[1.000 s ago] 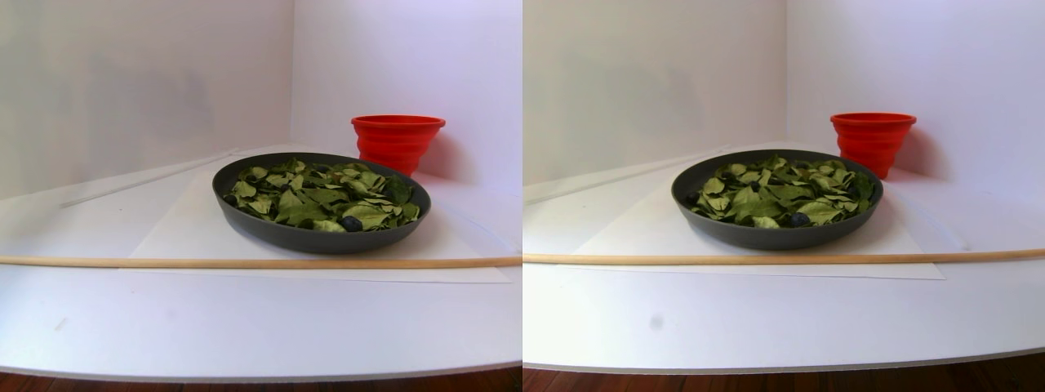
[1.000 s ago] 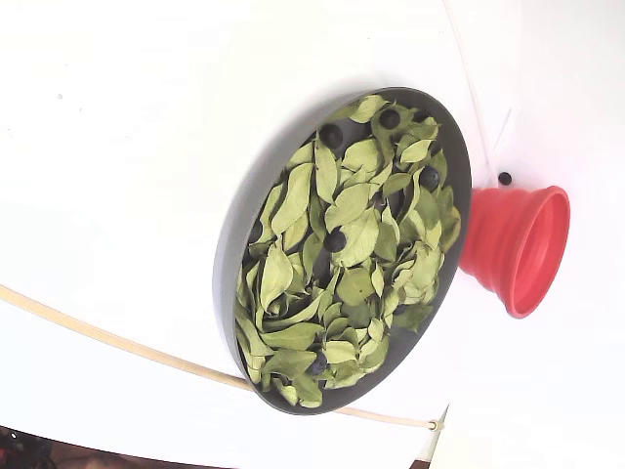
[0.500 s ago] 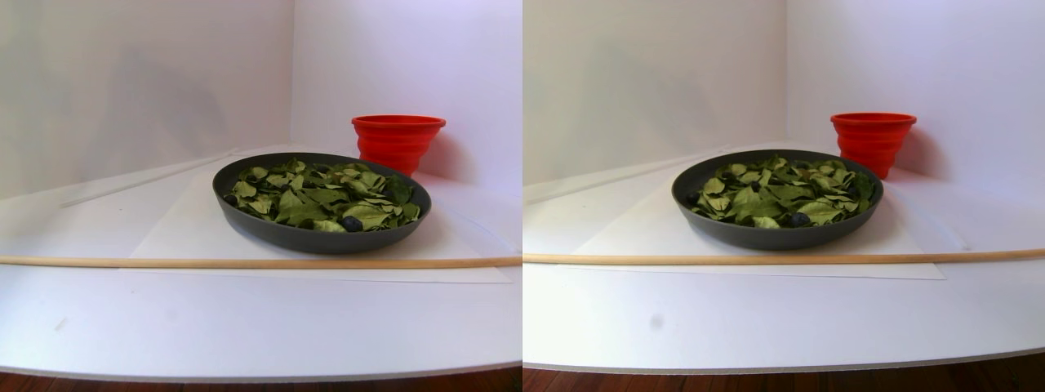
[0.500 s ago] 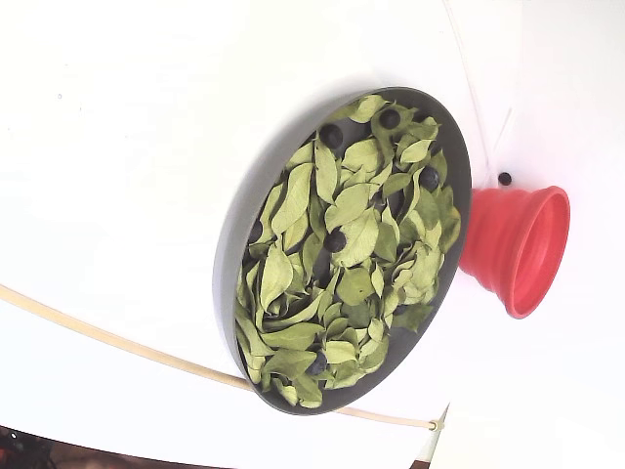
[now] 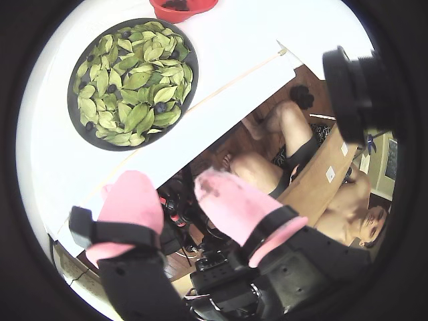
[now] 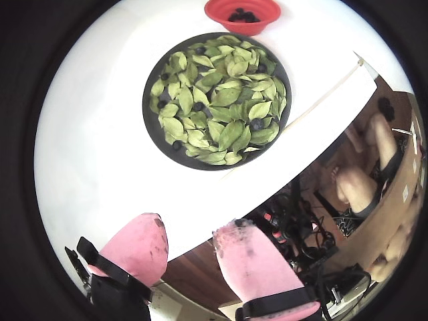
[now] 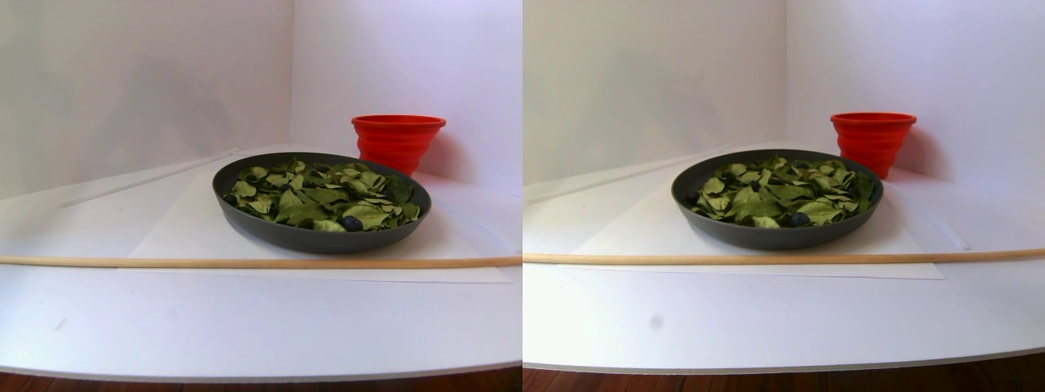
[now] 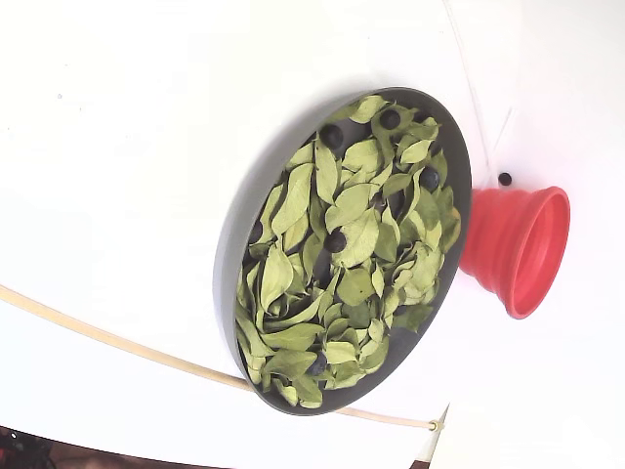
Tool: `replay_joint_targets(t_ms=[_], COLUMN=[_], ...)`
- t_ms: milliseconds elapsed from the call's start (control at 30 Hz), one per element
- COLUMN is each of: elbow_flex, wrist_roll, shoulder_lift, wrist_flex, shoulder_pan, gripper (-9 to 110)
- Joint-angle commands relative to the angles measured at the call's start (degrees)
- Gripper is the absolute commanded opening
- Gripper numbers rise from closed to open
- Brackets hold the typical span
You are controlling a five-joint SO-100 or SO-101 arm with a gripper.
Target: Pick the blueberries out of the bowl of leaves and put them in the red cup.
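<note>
The dark grey bowl [image 6: 148,120] [image 5: 73,107] [image 7: 318,238] [image 8: 234,225] is full of light green leaves [image 6: 221,97] [image 5: 137,80] [image 7: 318,196] [image 8: 342,205]. Several blueberries [image 6: 256,124] [image 5: 160,107] [image 7: 351,223] [image 8: 335,240] lie among them. The red cup [image 6: 221,19] [image 5: 160,13] [image 7: 397,143] [image 8: 518,249] stands just beyond the bowl, with dark berries [image 6: 242,15] inside. In both wrist views my gripper [image 6: 194,247] [image 5: 180,194] hangs high, off the table's near edge and far from the bowl. It is open, and nothing is between its pink fingers. The stereo pair and fixed views do not show it.
A thin wooden stick [image 7: 245,263] [image 8: 117,342] [image 6: 321,93] lies across the table in front of the bowl. One small dark berry [image 8: 504,179] sits on the table beside the cup. White walls [image 7: 163,82] close the back. A seated person [image 5: 294,134] and cables lie beyond the table edge.
Nothing on the table has moved. Only a faint shadow on the left wall has darkened.
</note>
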Motion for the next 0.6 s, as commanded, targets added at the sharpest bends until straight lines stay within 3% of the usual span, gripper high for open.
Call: replay_joint_targets(t_ms=[0,567], elbow_flex=[-0.9,1.3], wrist_roll=[-1.6,-7.0], shoulder_lift=[-1.5,-12.1], wrist_flex=[-1.9,-12.5], shoulder_pan=[1.1,-2.2], gripper=[14,14])
